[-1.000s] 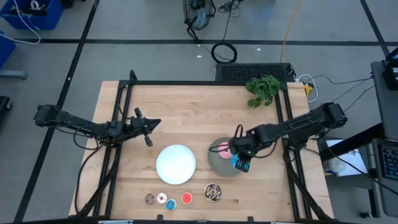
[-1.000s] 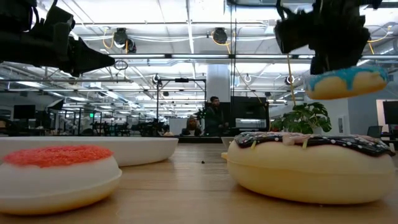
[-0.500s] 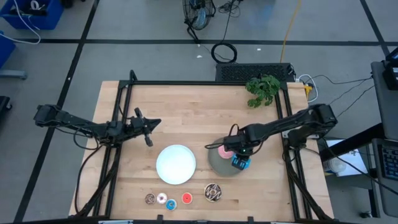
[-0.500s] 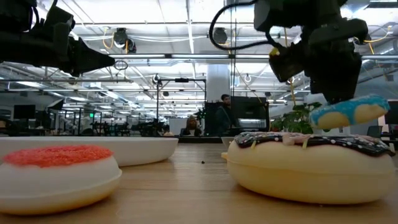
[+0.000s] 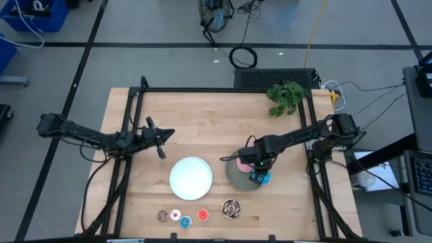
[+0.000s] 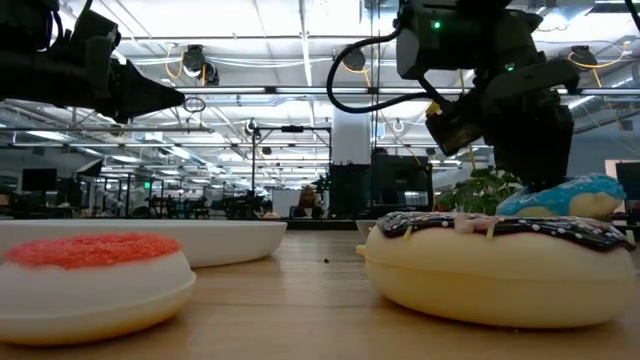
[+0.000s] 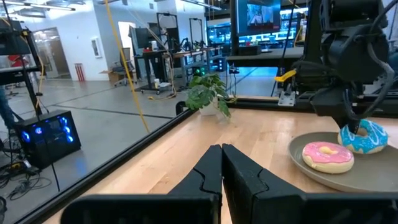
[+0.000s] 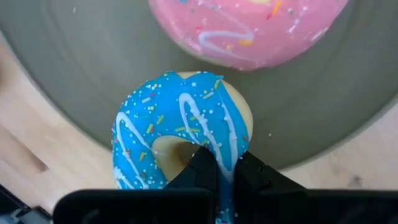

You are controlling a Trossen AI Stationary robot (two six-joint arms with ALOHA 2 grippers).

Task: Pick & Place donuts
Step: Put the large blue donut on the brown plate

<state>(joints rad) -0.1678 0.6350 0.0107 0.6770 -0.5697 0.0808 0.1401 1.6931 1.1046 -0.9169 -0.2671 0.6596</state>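
The right pincer (image 5: 257, 173) sits low over the grey plate (image 5: 234, 177), right of centre in the high view, its fingers pinched on the rim of the blue donut (image 8: 180, 127). One finger runs through the ring's hole, probably because a thin rim grip suits narrow fingers. The donut looks to be touching the plate beside the pink donut (image 7: 328, 155), so release seems close.

The left pincer (image 5: 162, 135) waits at the left, its fingers pressed together on nothing.

The sprinkled chocolate donut (image 5: 231, 208) and four mini donuts (image 5: 183, 217) lie along the lower edge of the wooden desk (image 5: 202, 115), below the white plate (image 5: 191, 177). A potted plant (image 5: 285, 98) stands at the upper right. Beyond is an open, brightly lit workshop.
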